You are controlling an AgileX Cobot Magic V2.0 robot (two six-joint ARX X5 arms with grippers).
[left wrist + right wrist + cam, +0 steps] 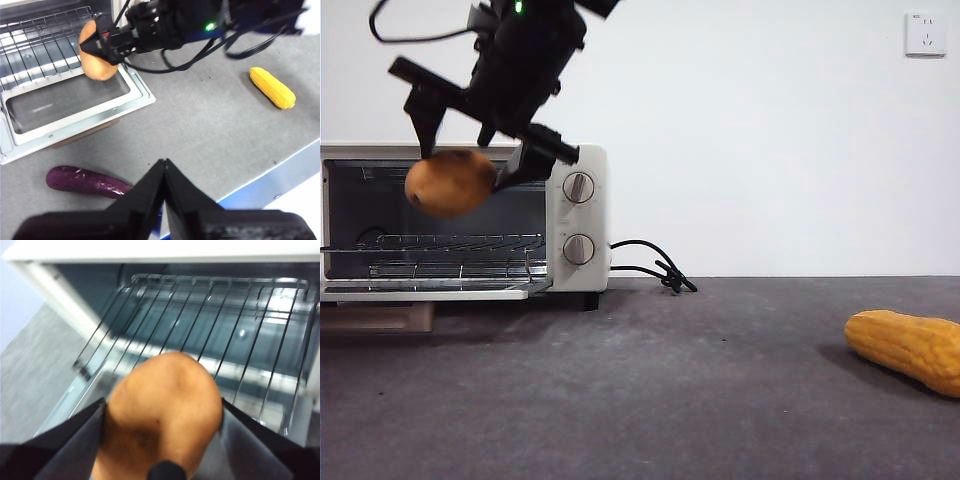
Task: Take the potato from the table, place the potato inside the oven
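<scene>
Right wrist view: right claw (162, 440) clamped around potato (165, 415) before open oven (210, 260).

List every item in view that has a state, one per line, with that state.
potato: held in the air before the oven's opening
oven: door open, folded down flat
right gripper: shut on potato
left gripper: shut, holding nothing
corn cob: lying on table
eggplant: lying on table

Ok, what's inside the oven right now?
Only a bare wire rack shows inside the oven. The potato hangs before the opening in the right gripper, hiding part of the interior.
</scene>
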